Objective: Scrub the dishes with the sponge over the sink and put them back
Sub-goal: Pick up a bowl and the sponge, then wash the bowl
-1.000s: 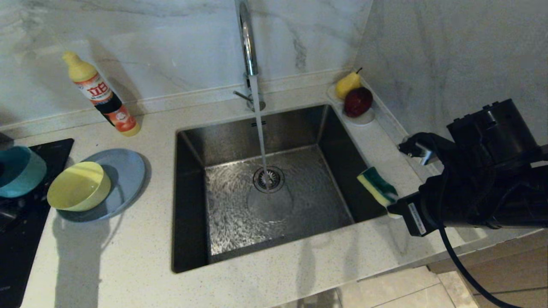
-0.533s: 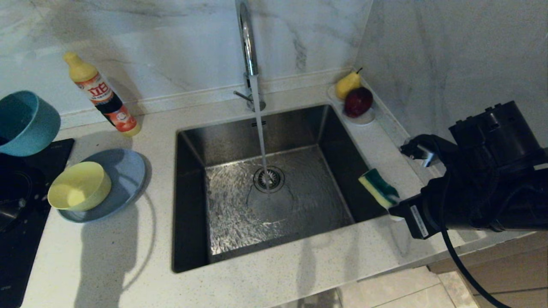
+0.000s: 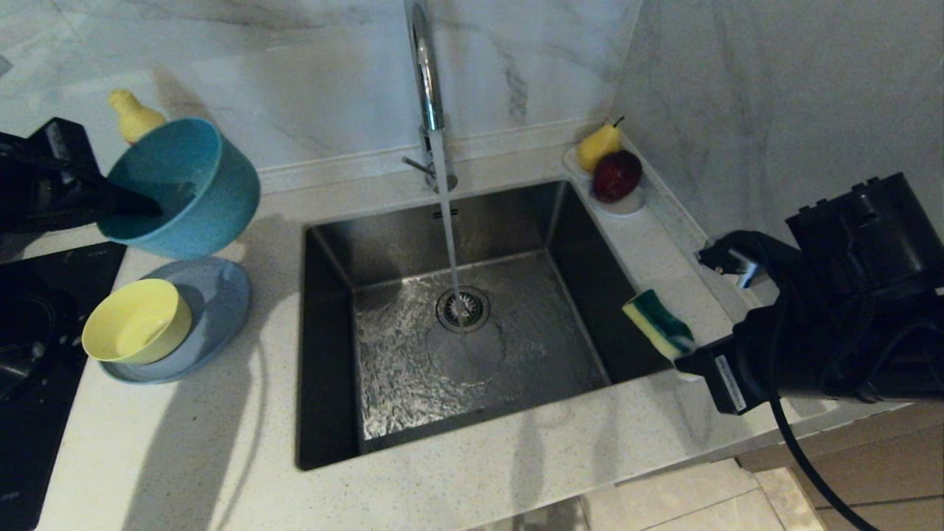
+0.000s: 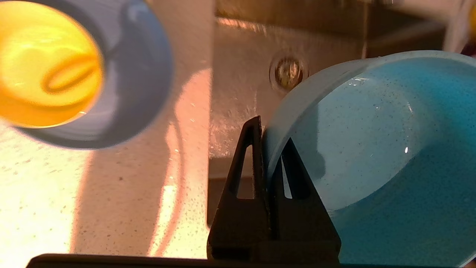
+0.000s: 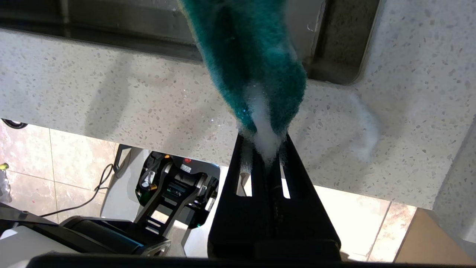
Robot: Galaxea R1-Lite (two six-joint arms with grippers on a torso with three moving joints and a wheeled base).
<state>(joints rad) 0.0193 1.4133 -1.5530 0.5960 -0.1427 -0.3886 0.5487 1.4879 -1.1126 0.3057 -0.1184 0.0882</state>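
Observation:
My left gripper (image 3: pixel 141 208) (image 4: pixel 267 143) is shut on the rim of the teal-blue bowl (image 3: pixel 188 188) (image 4: pixel 372 149), one finger inside and one outside. It holds the bowl tilted in the air above the counter, left of the sink (image 3: pixel 332 243). The yellow bowl (image 3: pixel 136 321) (image 4: pixel 44 63) sits on the grey-blue plate (image 3: pixel 221 295) (image 4: pixel 145 74) below it. At the sink's right edge, my right gripper (image 3: pixel 684 355) (image 5: pixel 264 143) is shut on the sponge (image 3: pixel 656 321) (image 5: pixel 253 63), green face showing, with white foam at the fingertips.
The tap (image 3: pixel 424 66) runs a stream of water onto the drain (image 3: pixel 462 308). A soap bottle (image 3: pixel 133 114) stands behind the raised bowl, mostly hidden. A white saucer (image 3: pixel 628 204) with a pear and an apple sits at the back right corner. A black hob (image 3: pixel 29 346) lies at the far left.
The left arm has lifted the teal-blue bowl off the hob area and carried it up and rightwards toward the sink. The right arm with the sponge has hardly moved.

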